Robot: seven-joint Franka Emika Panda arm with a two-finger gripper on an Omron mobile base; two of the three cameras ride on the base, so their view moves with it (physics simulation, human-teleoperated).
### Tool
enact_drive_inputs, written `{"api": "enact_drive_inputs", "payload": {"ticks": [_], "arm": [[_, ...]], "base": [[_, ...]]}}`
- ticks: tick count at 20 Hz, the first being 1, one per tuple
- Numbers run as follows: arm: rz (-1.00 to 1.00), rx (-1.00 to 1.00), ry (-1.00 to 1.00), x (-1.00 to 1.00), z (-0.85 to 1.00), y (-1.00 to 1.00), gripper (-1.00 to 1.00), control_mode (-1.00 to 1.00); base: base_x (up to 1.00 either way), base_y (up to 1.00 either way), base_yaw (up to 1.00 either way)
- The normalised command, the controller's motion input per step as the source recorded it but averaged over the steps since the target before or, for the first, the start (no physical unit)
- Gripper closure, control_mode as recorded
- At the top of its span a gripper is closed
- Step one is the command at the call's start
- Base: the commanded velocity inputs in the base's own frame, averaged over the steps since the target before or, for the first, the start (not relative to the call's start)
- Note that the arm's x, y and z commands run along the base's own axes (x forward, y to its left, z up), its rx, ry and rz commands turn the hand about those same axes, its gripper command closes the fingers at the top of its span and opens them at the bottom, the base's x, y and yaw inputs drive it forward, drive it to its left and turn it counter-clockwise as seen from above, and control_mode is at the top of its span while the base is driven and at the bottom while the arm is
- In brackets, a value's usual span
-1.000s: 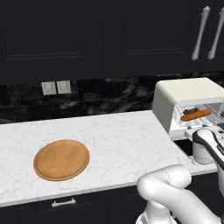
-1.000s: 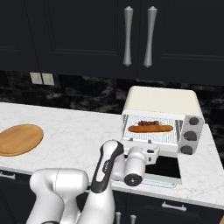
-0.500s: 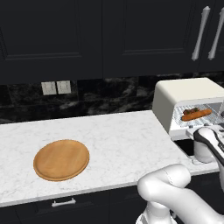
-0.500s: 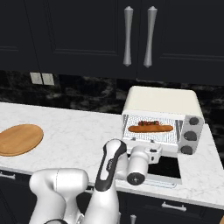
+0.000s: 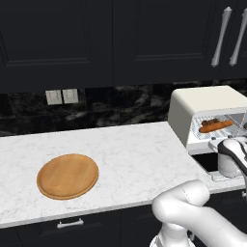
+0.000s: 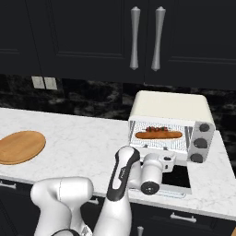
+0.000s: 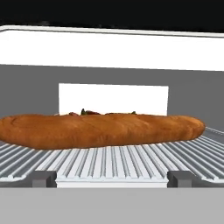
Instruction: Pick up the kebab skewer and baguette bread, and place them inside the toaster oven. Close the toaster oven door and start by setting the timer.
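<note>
Sitting far left on the counter (image 5: 130, 149): round wooden board (image 5: 68, 175), nothing on it. Right of it, the toaster oven (image 6: 170, 120), door (image 6: 174, 177) dropped flat in front. Baguette (image 7: 100, 130) lies lengthwise on the wire rack (image 7: 109, 162); skewer (image 7: 89, 112) just behind it, mostly hidden. Gripper (image 7: 111, 179) spread wide, holding nothing, facing the oven mouth.

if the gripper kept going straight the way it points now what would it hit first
Most likely the baguette bread, lying across the wire rack inside the toaster oven, square in the hand view. The kebab skewer sits just behind it. How far off is unclear.
</note>
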Motion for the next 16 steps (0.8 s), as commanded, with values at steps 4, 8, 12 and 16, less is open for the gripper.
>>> {"api": "enact_drive_inputs", "payload": {"ticks": [4, 8, 12, 16], "arm": [[0.00, 0.00, 0.00, 0.18, -0.06, 0.00, -1.00, -1.00], [-0.02, 0.00, 0.00, 0.22, -0.02, 0.00, -1.00, -1.00], [-0.04, 0.00, 0.00, 0.23, 0.01, 0.02, -1.00, -1.00], [-0.05, 0.00, 0.00, 0.23, 0.01, 0.02, -1.00, -1.00]], "base": [[0.00, 0.00, 0.00], [0.00, 0.00, 0.00], [0.00, 0.00, 0.00], [0.00, 0.00, 0.00]]}}
